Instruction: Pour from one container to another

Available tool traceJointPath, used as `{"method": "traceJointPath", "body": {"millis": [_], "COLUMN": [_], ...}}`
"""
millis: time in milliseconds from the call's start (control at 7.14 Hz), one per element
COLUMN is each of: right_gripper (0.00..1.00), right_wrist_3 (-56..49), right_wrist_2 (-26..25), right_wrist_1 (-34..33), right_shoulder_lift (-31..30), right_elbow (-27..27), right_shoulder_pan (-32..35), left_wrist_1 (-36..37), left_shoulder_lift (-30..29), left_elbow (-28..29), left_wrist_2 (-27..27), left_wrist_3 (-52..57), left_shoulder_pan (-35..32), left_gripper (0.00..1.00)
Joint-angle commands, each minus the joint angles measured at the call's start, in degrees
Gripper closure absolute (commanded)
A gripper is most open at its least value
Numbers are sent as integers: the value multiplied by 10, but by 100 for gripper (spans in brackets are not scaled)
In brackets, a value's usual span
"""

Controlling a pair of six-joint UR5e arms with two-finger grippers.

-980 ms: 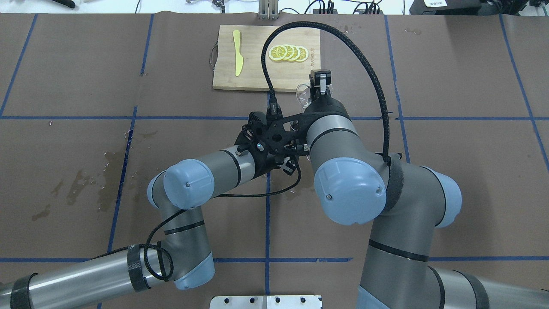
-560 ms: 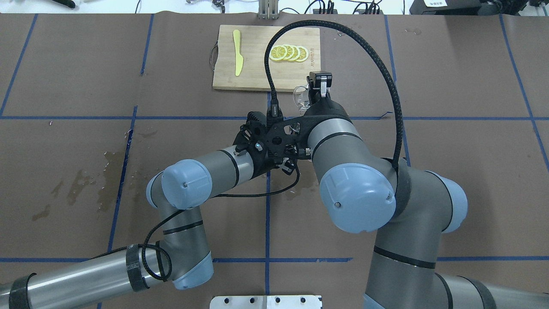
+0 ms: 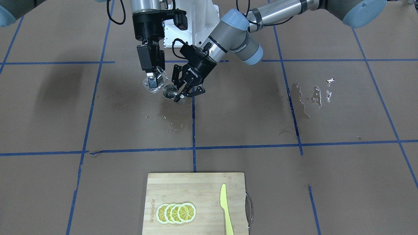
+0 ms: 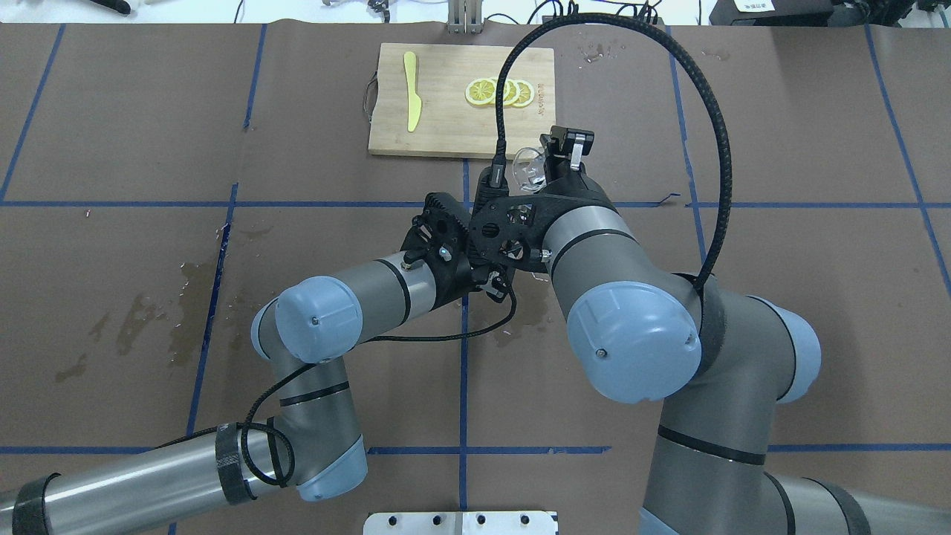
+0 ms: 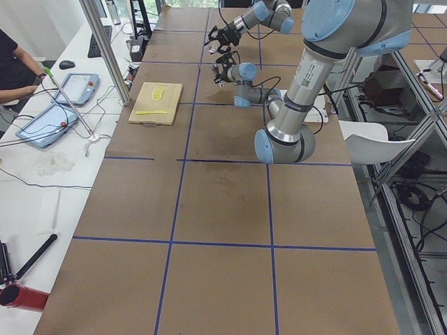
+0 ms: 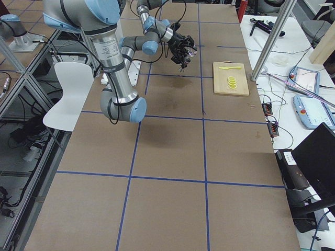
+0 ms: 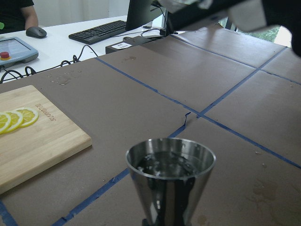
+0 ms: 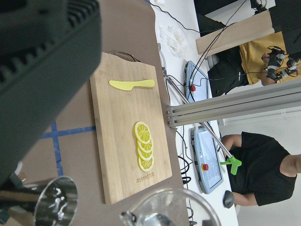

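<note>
Working across the front-facing view: the left side is a big stretch of open brown table (image 3: 49, 114) crossed by blue tape lines (image 3: 86, 124), so plenty of room there. Next the right gripper (image 3: 152, 81) reaches down at a slant, clamped on the glass cup (image 3: 154, 87), which is up off the table and tipped over toward the jigger (image 3: 169, 92). Cup lip and jigger mouth sit just beside each other, and I can't tell if they actually touch. The left gripper (image 3: 181, 95) slants in from the right, fingers pinched on the jigger, which is also in the air. On the left wrist cam the jigger bowl looks wet and shiny inside, but how full it is I can't judge. There's a wet patch (image 3: 176, 121) on the table right under the pair. Further right it's open table again, then a second wet patch (image 3: 307, 98) well apart from the grippers. The cutting board (image 3: 196, 192) with lemon slices (image 3: 176, 212) and a yellow knife (image 3: 225, 209) sits at the view's bottom edge, centre, far from both arms.
</note>
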Motion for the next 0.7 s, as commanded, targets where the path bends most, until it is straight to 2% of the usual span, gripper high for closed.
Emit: {"method": "traceJointPath", "body": {"millis": [0, 280, 560], "right_gripper": [100, 100, 100], "right_wrist_3": [87, 154, 265], "right_wrist_2": [42, 105, 122], "right_wrist_1": [1, 2, 13], "right_shoulder_lift": [-1, -4, -17], "right_elbow": [0, 13, 18], "right_shoulder_pan": [17, 57, 73], "left_wrist_1": [-14, -71, -86], "left_shoulder_lift": [4, 37, 42], "left_elbow": [-1, -2, -10], "left_wrist_2": [1, 1, 6], "left_wrist_3": [-1, -2, -65], "left_shoulder_pan": [-1, -3, -16], "left_gripper": [100, 100, 100]}}
